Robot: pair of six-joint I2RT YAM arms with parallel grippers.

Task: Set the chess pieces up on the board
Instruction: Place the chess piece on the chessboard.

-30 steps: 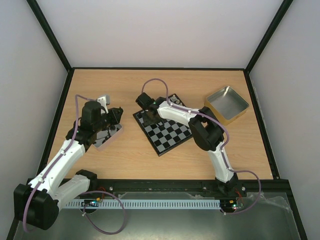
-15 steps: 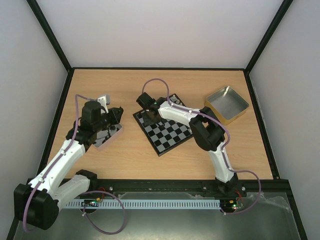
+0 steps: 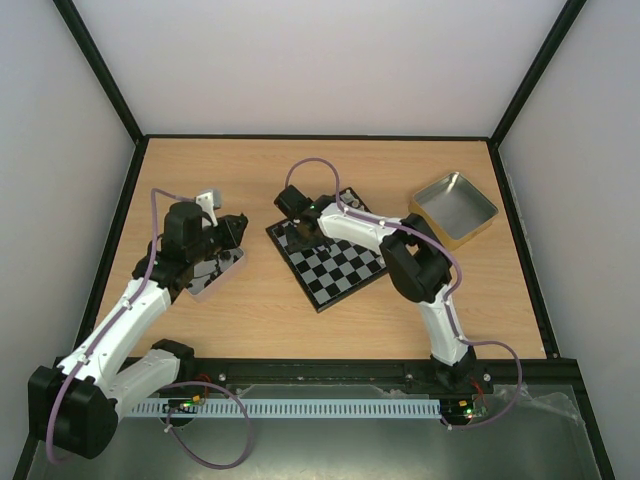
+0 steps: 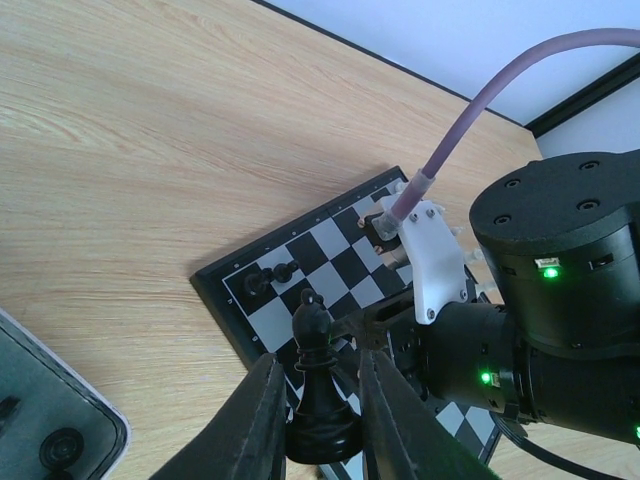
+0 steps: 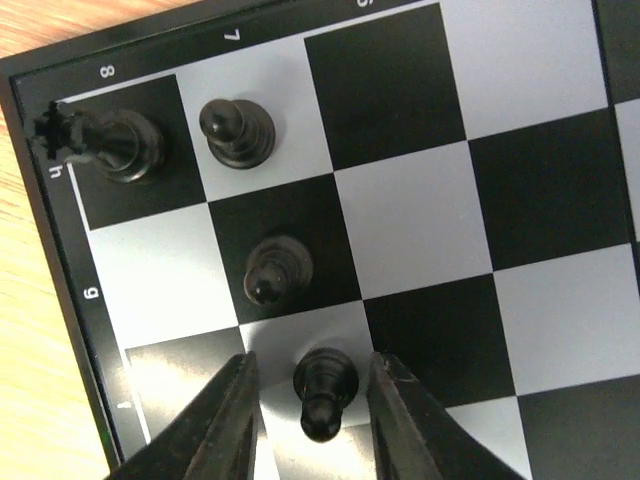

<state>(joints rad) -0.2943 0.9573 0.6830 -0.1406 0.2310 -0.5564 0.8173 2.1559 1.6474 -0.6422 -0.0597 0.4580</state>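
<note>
The left gripper (image 4: 318, 400) pinches a black chess piece (image 4: 318, 375) upright between its fingers (image 4: 262, 425). Beyond it the board (image 4: 335, 240) lies askew on the wooden worktop (image 4: 150, 130), with two more black pieces (image 4: 258, 284) standing side by side near its left corner. The right arm (image 4: 560, 330), green lights lit, covers the board's right part. A tin (image 4: 75, 405) shows one rounded corner at lower left, with dark shapes inside.

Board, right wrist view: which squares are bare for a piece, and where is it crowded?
Bare: every visible square right of the pawns. Crowded: the board corner by the rook, where the right gripper straddles one.
</note>
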